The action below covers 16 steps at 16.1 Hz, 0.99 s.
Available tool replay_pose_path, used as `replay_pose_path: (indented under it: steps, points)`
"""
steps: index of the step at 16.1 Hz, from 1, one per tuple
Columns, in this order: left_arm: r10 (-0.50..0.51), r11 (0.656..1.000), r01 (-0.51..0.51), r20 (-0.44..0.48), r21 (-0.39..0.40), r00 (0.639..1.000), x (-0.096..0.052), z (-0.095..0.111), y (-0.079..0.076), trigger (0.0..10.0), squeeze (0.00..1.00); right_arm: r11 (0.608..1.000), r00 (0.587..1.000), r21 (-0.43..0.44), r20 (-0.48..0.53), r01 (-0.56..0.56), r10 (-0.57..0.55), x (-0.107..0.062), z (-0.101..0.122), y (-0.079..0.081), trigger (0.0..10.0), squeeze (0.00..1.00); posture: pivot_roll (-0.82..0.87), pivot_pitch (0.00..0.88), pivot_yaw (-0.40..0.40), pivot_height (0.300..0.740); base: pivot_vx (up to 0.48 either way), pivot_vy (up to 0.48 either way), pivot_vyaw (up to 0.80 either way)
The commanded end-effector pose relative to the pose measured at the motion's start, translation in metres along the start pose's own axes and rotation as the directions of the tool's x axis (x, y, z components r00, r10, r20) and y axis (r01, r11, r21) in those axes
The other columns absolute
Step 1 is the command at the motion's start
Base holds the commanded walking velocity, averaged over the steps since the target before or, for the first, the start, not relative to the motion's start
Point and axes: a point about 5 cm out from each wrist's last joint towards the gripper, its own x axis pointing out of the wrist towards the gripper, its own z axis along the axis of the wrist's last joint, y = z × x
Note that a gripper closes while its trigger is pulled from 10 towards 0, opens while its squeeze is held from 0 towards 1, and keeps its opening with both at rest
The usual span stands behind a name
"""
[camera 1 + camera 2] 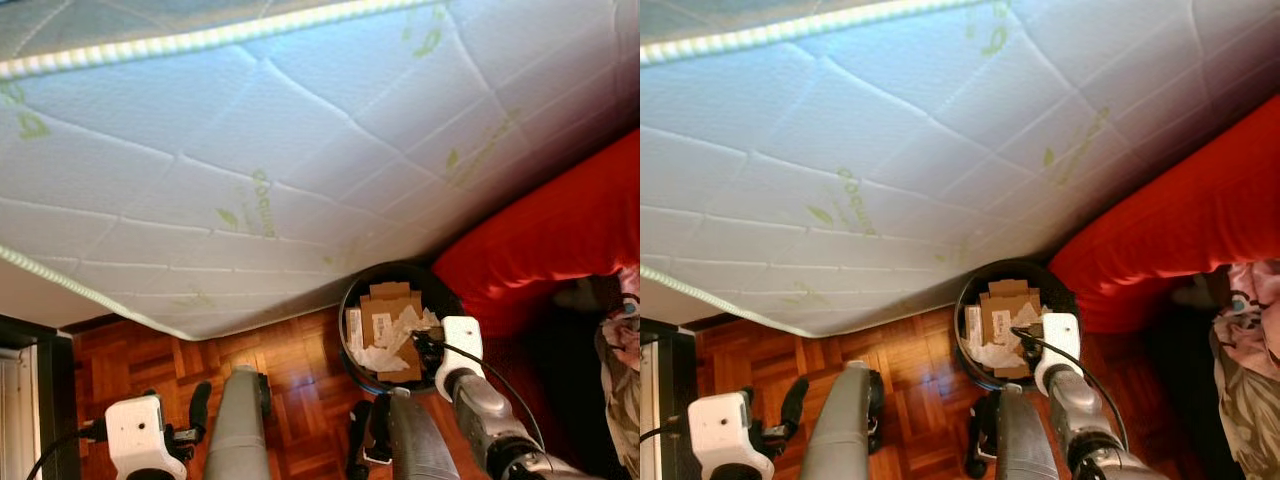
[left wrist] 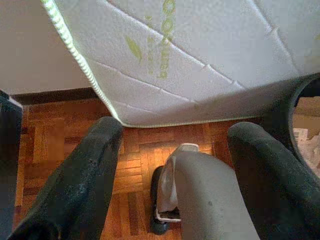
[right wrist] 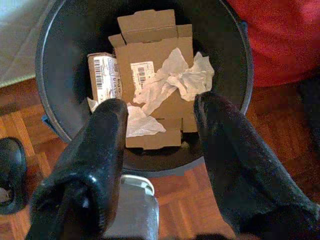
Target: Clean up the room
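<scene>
Your right gripper [image 3: 160, 150] hangs just above the black bin [image 3: 235, 45], its 2 fingers spread wide with nothing between them. Straight below it, inside the bin, lie a flattened cardboard box [image 3: 150, 55], a smaller labelled carton [image 3: 105, 77] against the wall of the bin, and crumpled white paper [image 3: 175, 80] on top. Judging by that load and the empty gripper, at least 1 round of rubbish is already in the bin.

Your left gripper [image 2: 170, 165] hangs higher, well away from the bin on its far side from the red bedding, fingers also apart and holding nothing, over bare floor.

What is left is harder to judge. Beyond the red bedding [image 1: 560, 230], on the side away from the bin, a heap of patterned fabric [image 1: 1245, 370] lies in shadow; you may need to deal with that, though I cannot tell what it is.

The bin stands on reddish parquet floor [image 1: 290, 370], tucked against the lower edge of a white quilted mattress [image 1: 250, 130] with green leaf print and a green-edged border. The red bedding touches the bin's rim. A dark piece of furniture [image 1: 665, 370] sits at the far edge, well apart from the bin.
</scene>
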Motion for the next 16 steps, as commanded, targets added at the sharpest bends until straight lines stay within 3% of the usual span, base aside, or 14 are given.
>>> replay_pose_path:
  steps: [1,3,4,8,13,14,16]
  points:
    - [0.021,1.0,-0.021,-0.06,0.0,0.998,-0.004,-0.015,0.008,10.0,0.0,0.999,0.999,0.041,-0.042,0.029,-0.027,-0.007,-0.019,-0.009,10.0,0.0,0.3,0.39,-0.08,0.667,0.0,0.0,0.0]
    - [0.031,1.0,-0.031,-0.088,0.004,0.996,0.003,-0.026,0.014,10.0,0.0,0.996,0.997,0.063,-0.063,0.055,-0.051,-0.011,-0.029,-0.016,10.0,0.0,0.29,0.342,-0.084,0.687,0.0,0.0,0.0]
    - [0.051,0.999,-0.051,-0.13,0.002,0.99,0.008,-0.041,0.021,10.0,0.0,0.996,0.992,0.059,-0.104,0.071,-0.065,-0.018,-0.044,-0.021,10.0,0.0,0.28,0.29,-0.087,0.702,0.0,0.0,0.0]
    - [0.074,0.997,-0.078,-0.221,-0.007,0.972,0.025,-0.074,0.031,10.0,0.0,0.991,0.985,0.09,-0.148,0.099,-0.085,-0.028,-0.066,-0.024,10.0,0.0,0.25,0.162,-0.091,0.74,0.0,0.0,0.0]
    - [0.07,0.997,-0.074,-0.333,0.001,0.94,0.043,-0.1,0.036,10.0,0.0,0.985,0.973,0.112,-0.206,0.127,-0.102,-0.033,-0.079,-0.022,10.0,0.0,0.21,0.041,-0.074,0.74,0.0,0.0,0.0]
    - [0.079,0.996,-0.084,-0.379,0.002,0.922,0.043,-0.11,0.038,10.0,0.0,0.981,0.966,0.127,-0.232,0.148,-0.115,-0.037,-0.087,-0.024,10.0,0.0,0.19,0.0,-0.069,0.74,0.0,0.0,0.0]
    - [0.094,0.995,-0.101,-0.447,0.007,0.89,0.04,-0.122,0.041,10.0,0.0,0.979,0.955,0.126,-0.269,0.163,-0.124,-0.043,-0.097,-0.026,10.0,0.0,0.16,0.0,-0.068,0.74,0.0,0.0,0.0]
